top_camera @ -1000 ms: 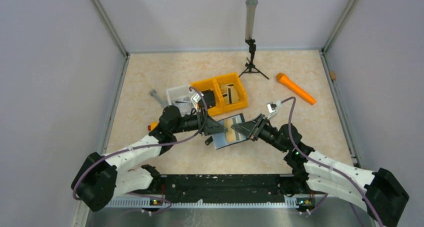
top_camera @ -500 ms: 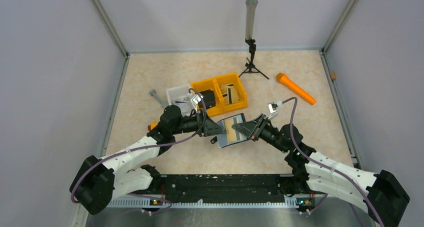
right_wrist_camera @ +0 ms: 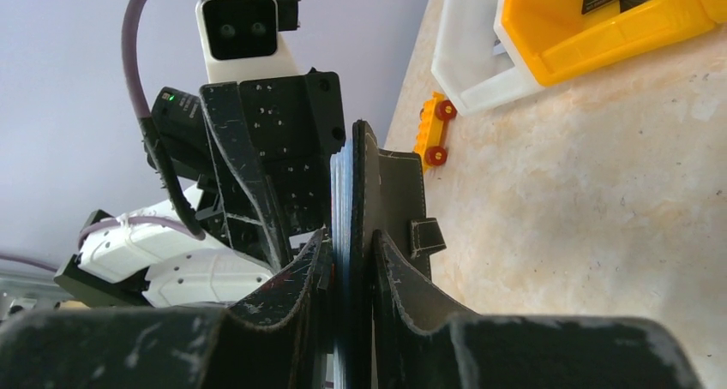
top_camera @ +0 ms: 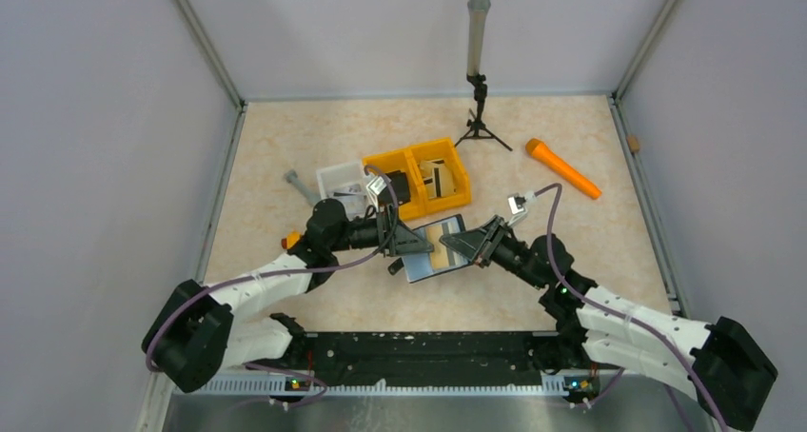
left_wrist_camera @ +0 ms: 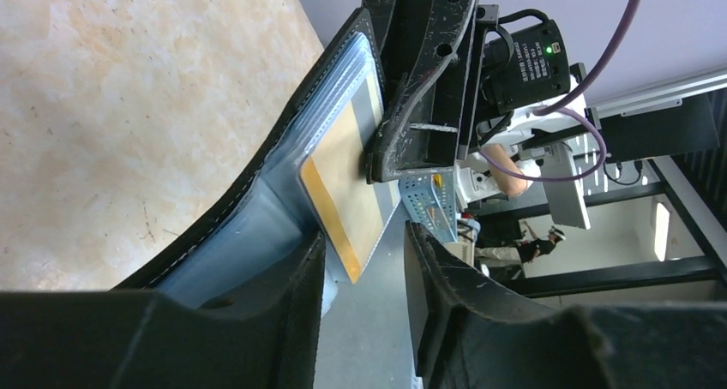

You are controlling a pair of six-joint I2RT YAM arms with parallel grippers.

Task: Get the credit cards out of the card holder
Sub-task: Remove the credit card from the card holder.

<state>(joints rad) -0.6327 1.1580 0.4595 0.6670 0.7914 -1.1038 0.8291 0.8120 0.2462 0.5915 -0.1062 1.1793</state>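
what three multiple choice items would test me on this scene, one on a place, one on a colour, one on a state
1. Where is the card holder?
a) in a drawer
b) on a shelf
c) clamped in the right tool

2. What colour is the double bin?
a) yellow-orange
b) blue
c) green

3. The card holder is:
a) strapped shut
b) open, lining showing
c) torn in two

Answers:
1. c, the right wrist view shows both fingers pressed on its flap.
2. a, its walls are yellow-orange.
3. b, the top view shows pale lining and a card.
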